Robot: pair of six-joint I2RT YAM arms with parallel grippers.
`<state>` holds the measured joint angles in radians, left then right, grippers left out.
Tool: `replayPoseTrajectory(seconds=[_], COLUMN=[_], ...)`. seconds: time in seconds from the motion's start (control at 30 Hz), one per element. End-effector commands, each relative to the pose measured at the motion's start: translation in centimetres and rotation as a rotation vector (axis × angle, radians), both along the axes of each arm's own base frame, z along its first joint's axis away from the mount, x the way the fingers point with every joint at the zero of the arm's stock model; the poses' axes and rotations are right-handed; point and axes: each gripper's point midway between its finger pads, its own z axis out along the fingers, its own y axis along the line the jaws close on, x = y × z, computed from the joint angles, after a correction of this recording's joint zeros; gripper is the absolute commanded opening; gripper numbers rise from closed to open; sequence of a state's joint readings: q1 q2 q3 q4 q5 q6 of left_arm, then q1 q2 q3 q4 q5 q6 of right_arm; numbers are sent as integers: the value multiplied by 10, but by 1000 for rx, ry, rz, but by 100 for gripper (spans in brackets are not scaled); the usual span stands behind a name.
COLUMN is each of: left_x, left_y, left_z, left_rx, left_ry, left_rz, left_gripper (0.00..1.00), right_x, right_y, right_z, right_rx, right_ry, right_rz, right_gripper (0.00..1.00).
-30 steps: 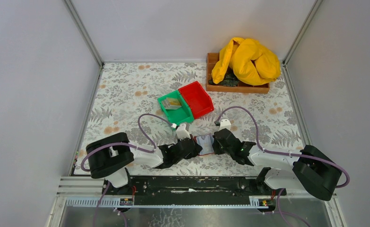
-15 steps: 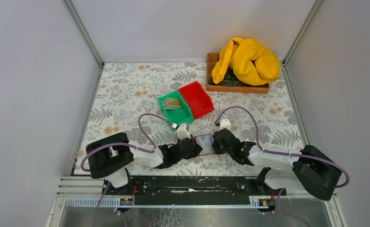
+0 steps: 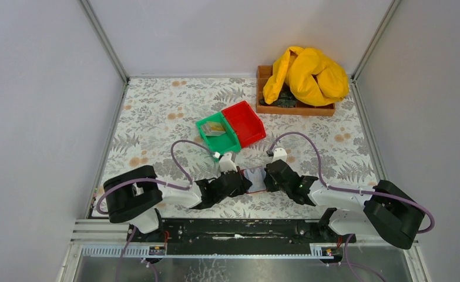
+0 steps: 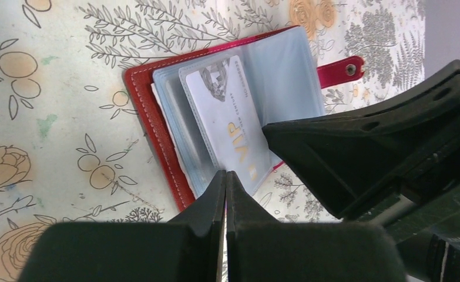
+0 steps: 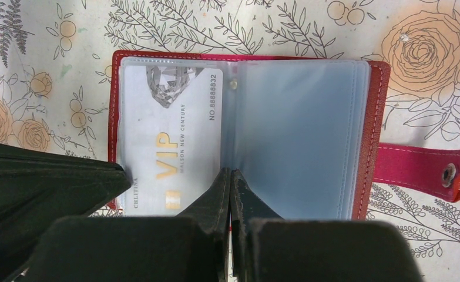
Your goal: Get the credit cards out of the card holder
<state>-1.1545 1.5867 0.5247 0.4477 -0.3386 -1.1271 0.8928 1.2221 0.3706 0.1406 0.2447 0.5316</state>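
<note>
The left end effector (image 4: 225, 176) and right end effector (image 5: 231, 173) are fully closed and empty, tips at the open card holder (image 5: 309, 117) containing a credit card (image 5: 168, 147).

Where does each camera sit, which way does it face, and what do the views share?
Top: above and behind the robot, looking down on the table; left gripper and right gripper flank the open card holder.
Left wrist: behind the shut left gripper, looking down at the card holder; right gripper at right.
Right wrist: behind the shut right gripper, same target; left gripper at lower left.
Shared: both wrist views show the VIP card.
</note>
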Motion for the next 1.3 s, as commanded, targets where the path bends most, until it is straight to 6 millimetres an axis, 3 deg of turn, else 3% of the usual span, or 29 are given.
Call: replayPoseTrajectory(seconds=[0.0,0.67,0.83,1.07,1.17,1.27], left_x=[3,6,8,8,9,10], left_y=[-47,-59,-44,-16,-6,-1], left_z=[76,69,61,46,44,41], left_rx=[-258,-243,-213,-199,-187,-179], left_ry=[-67,-62,-62,-51,-59,-61], left_rz=[-63,-79,-35,37,60,68], left_gripper=[0,0,1,33,33,24], right_x=[-17,-15,-14,-10,-7,-3], right_y=[9,1,-1,4,7,10], right_z=[-13,4,7,16,26,32], right_rx=[29,44,38,50,56,52], right_ry=[81,29,20,8,-11,-24], right_rz=[51,26,23,32,41,45], right_gripper=[0,0,1,17,30,25])
